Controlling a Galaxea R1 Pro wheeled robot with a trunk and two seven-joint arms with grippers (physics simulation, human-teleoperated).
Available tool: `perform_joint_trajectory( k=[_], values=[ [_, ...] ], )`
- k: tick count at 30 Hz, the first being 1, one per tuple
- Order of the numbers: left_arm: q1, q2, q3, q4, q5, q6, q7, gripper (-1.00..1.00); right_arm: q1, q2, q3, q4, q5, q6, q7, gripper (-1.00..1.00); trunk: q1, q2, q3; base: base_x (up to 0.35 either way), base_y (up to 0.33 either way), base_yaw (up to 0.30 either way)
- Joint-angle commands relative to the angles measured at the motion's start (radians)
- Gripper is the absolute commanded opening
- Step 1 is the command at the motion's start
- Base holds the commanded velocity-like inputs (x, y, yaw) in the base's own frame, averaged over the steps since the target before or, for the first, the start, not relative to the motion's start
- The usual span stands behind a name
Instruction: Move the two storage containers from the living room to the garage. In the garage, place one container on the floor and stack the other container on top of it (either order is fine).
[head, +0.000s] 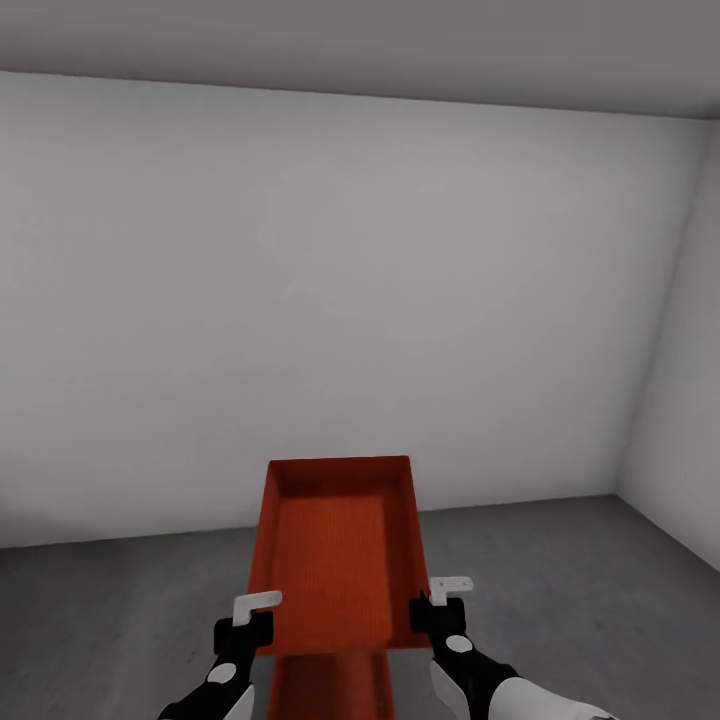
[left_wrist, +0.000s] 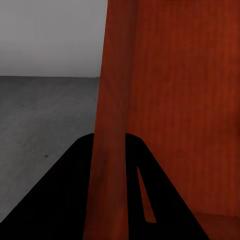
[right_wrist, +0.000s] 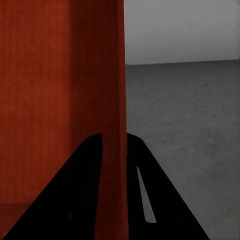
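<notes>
1. Head view gives you both grippers, left (head: 257, 603) and right (head: 450, 585), holding one storage container (head: 335, 555) above the grey floor (head: 120, 620), a second container (head: 325, 690) beneath.
2. Wrist views show you each pair of jaws clamped astride a container side wall (left_wrist: 112, 125) (right_wrist: 122, 100).

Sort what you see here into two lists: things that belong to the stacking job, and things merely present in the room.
Job: held storage container; second container beneath it; floor; left gripper and right gripper, fingers clamping its walls.
Merely there: pale grey wall; ceiling.
</notes>
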Motion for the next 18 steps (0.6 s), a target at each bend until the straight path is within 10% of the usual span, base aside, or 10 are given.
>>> perform_joint_trajectory(
  k=[1, 18],
  values=[
    [-0.001, -0.003, 0.017, 0.001, -0.008, 0.002, 0.003, -1.00, -0.001, 0.002, -0.022, -0.003, 0.007, 0.001, 0.004, -1.00, 0.001, -0.002, -0.003, 0.322, 0.000, 0.000],
    [-0.001, -0.004, 0.016, -0.002, -0.008, -0.002, 0.010, -1.00, -0.001, 0.002, -0.022, -0.003, 0.007, 0.002, 0.004, -1.00, 0.001, -0.002, -0.030, 0.171, 0.000, 0.000]
  ],
)
